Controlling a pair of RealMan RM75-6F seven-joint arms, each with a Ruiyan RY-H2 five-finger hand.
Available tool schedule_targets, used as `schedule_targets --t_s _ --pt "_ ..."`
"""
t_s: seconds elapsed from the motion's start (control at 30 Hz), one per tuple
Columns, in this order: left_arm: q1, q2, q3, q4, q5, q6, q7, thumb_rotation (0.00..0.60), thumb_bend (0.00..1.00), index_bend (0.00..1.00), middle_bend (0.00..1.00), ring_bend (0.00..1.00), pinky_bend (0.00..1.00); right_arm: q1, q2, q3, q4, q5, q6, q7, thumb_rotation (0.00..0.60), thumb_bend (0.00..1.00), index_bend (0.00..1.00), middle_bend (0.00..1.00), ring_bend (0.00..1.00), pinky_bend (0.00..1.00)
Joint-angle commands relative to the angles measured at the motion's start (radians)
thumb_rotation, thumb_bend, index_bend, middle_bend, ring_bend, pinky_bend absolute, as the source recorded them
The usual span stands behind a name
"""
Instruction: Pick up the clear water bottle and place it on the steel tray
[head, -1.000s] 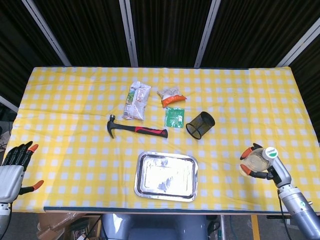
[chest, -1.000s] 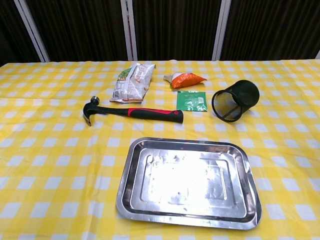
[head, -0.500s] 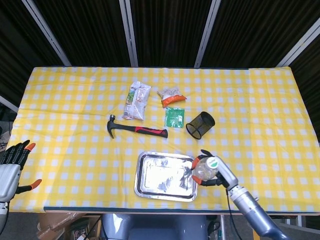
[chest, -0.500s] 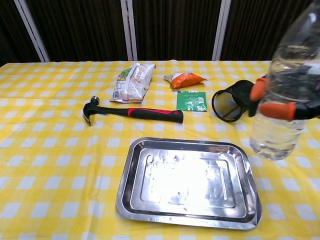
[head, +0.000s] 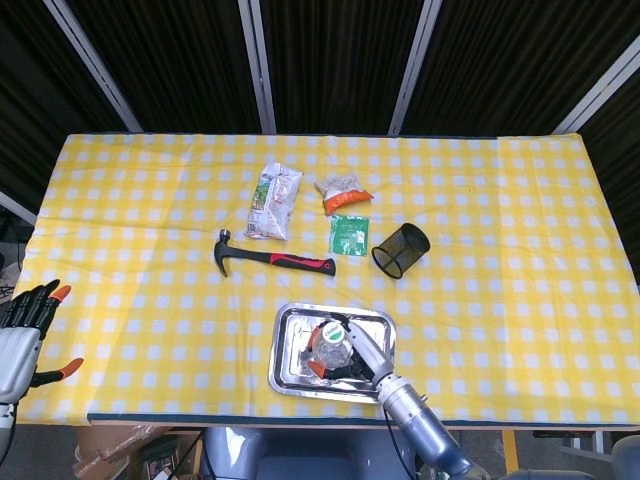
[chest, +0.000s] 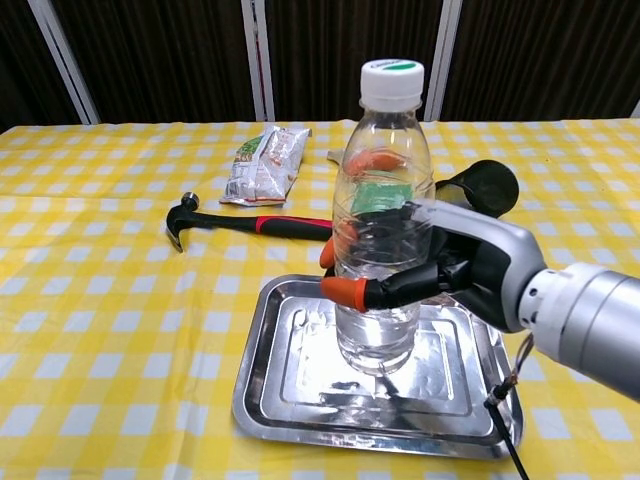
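Behind the bench we see dark curtains with pale metal bars. The bench wears a yellow and white checked cloth.

Low in the middle of the head view sits the shiny tray. Our right hand holds the bottle upright over it, with the fingers wrapped round the bottle's middle. We think we hold it by the middle so it stays straight and will not tip when it lands. The white and green cap points up. In the chest view the bottom of the bottle looks just above the tray floor, but we cannot tell if it touches yet. So we judge the bottle is nearly in its place, and the next thing is to set it down softly and let go. It is tall and thin, so it could fall over if we let go too soon.

Our left hand waits at the lower left edge of the head view. It holds nothing and its fingers are spread apart. It keeps well away from the tray, so it is not in the way.

Other things lie higher up in the frame, apart from the tray: a hammer with a red and black handle, a black mesh cup on its side, a white snack bag, an orange packet and a small green packet.
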Motion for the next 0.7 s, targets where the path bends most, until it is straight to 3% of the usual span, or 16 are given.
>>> schedule_targets --t_s 0.03,0.33,0.7 --pt "-0.001 -0.001 0.001 0.000 -0.001 -0.003 0.001 0.600 0.16 0.05 0.00 0.00 0.00 -0.007 -0.037 0.006 0.034 -0.007 0.033 -0.003 0.600 1.00 0.92 0.78 0.36 0.00" --pt "-0.003 -0.005 0.002 -0.001 -0.001 -0.006 0.015 0.600 0.16 0.05 0.00 0.00 0.00 -0.033 -0.094 -0.008 0.131 -0.097 0.076 0.071 0.600 1.00 0.92 0.78 0.35 0.00" --pt "-0.005 -0.011 0.005 -0.005 0.000 -0.010 0.034 0.600 0.16 0.05 0.00 0.00 0.00 -0.077 -0.103 -0.082 0.241 -0.200 0.096 0.179 0.600 1.00 0.92 0.79 0.35 0.00"
